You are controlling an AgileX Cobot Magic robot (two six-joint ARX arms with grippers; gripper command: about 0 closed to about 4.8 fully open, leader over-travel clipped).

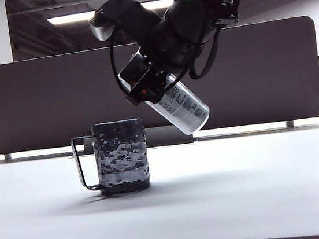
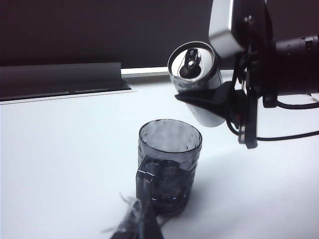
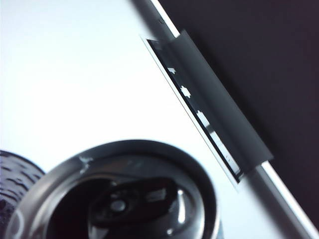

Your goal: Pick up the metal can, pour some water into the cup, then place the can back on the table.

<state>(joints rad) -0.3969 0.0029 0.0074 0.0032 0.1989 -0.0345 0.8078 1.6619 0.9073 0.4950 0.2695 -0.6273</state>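
A: As the exterior view has it, what lies on the surface?

B: The table is a wide, plain white top with a dark front edge. On it stands the cup, dark and dimpled, its wire handle turned to the left of that view. Behind runs a dark grey divider panel, and above it ceiling lights glow in a dim room.

A: And the arms?

B: The right gripper hangs above and right of the cup, pinching the metal can near its top end. The can is tilted, its lower end out to the right, clear of the table (no stream shows).

A: From the left wrist view?

B: White tabletop again, with the divider's dark foot along the back. The cup sits near the camera, and the can hovers just beyond its rim, open top facing the lens, the black fingers clamped on its side. A dark blurred shape at the frame's edge may be the left gripper; I cannot tell how its fingers stand.

A: The right wrist view?

B: The can's lid fills the foreground, a sliver of the cup beside it, bright table beyond, and the panel's foot running slantwise.
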